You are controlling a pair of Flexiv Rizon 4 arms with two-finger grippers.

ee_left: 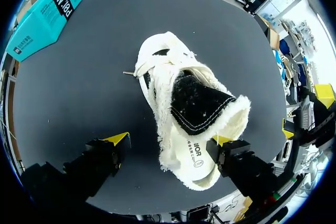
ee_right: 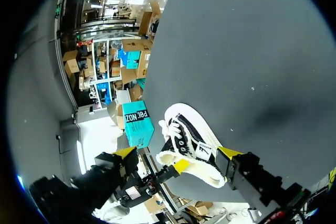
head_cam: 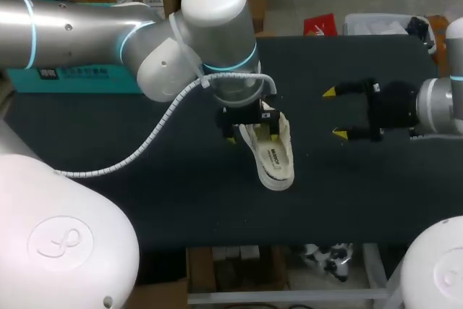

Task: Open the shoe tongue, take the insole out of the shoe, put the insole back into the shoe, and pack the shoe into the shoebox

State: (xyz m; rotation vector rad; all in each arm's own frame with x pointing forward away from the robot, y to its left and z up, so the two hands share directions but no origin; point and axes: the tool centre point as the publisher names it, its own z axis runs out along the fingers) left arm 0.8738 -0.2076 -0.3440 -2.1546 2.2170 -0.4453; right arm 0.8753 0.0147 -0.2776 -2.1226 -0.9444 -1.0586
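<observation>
Your left tool (ee_left: 169,140) is the nearest thing, hanging straight over the shoe (ee_left: 181,72) with its fingers wide. One tip sits over the shoe's opening and the other stands apart over bare table (head_cam: 108,135), so it grips nothing. You can read that pose as a set-up for going into the opening, since the black lining (ee_left: 202,100) lies right ahead of the fingers, facing up at them. That the insole is in place you can tell from here.

In the head view the shoe lies just right of the frame's centre, its front part hidden under the left arm (head_cam: 108,34). Its long axis runs from upper left to lower right. The laced toe points to the upper left, toward the teal box (head_cam: 72,81) at the left of the frame, and the fleecy heel points to the lower right.

Your right tool (head_cam: 334,113) hovers at the right of the frame, well apart from the shoe. It is also wide and empty, with its fingers turned toward the shoe. It looks placed to come in from the side and steady the shoe while the left one works the opening.
</observation>
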